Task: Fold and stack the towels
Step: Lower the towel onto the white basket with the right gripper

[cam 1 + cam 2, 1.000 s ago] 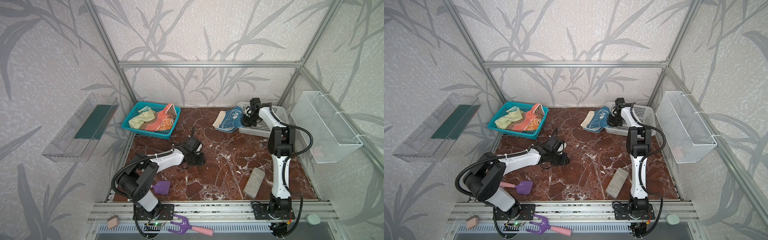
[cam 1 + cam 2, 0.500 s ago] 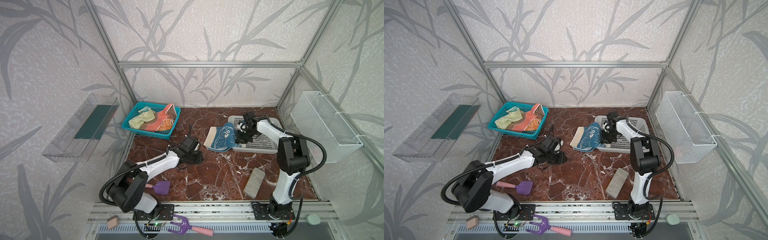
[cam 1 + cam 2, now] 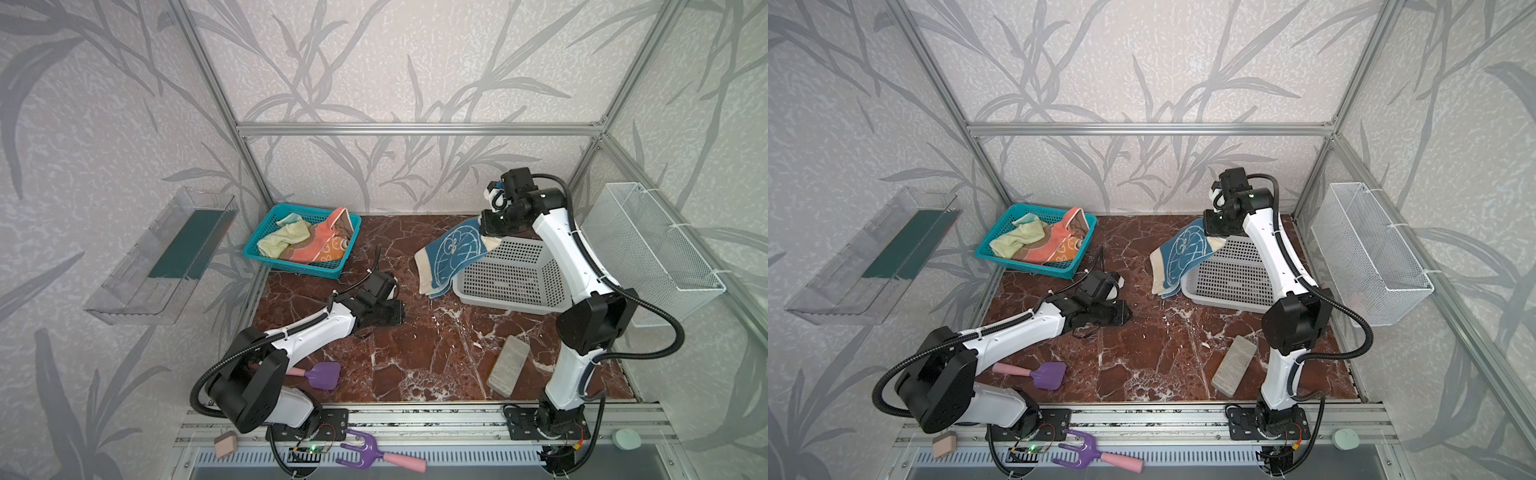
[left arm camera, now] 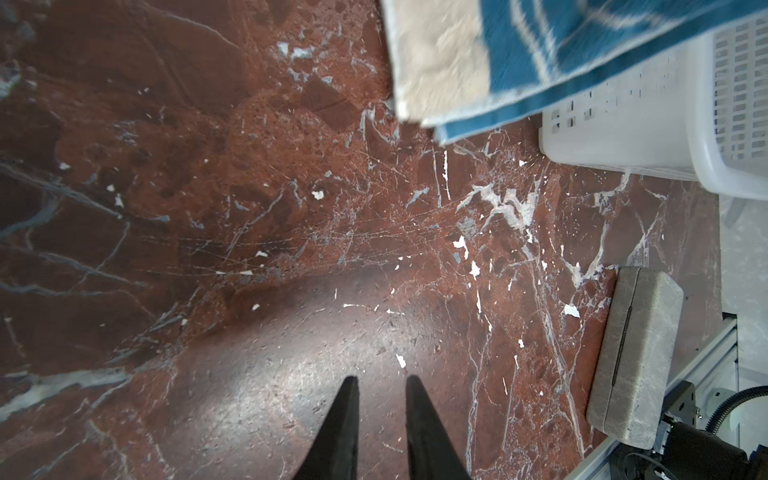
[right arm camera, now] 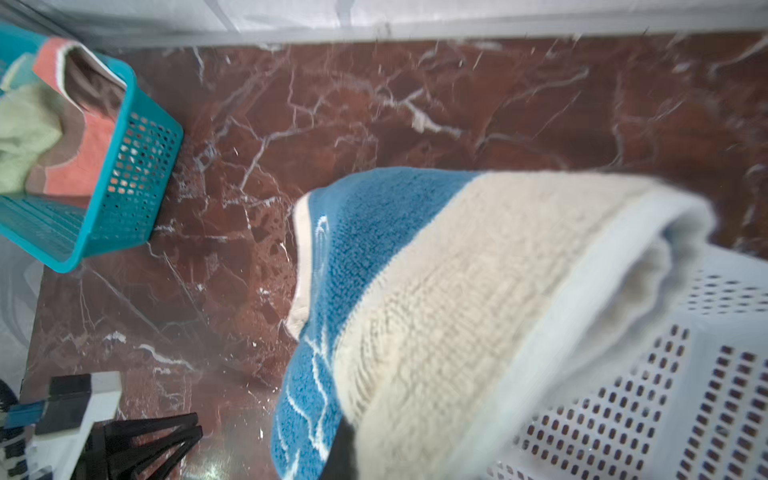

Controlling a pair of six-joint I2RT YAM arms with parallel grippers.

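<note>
My right gripper (image 3: 489,233) is shut on a corner of the blue-and-cream cat towel (image 3: 451,257), held up over the back left corner of the grey perforated basket (image 3: 515,274). The towel (image 3: 1183,255) hangs down over the basket's left rim, its lower end near the marble. In the right wrist view the towel (image 5: 436,299) hides most of the fingers. A pale yellow towel (image 3: 282,241) and salmon-orange towels (image 3: 322,249) lie bunched in the teal basket (image 3: 291,268). My left gripper (image 4: 380,378) hovers low over bare marble, slightly open and holding nothing (image 3: 395,311).
A grey block (image 3: 509,365) lies at the front right by the right arm's base. A purple toy shovel (image 3: 320,374) lies front left and a purple rake (image 3: 374,455) on the rail. A white wire basket (image 3: 656,257) hangs on the right wall, a clear shelf (image 3: 166,257) on the left.
The right gripper pulled the cat towel and the grey basket forward, then rose, so the towel now hangs from it. The left gripper has hardly moved.
</note>
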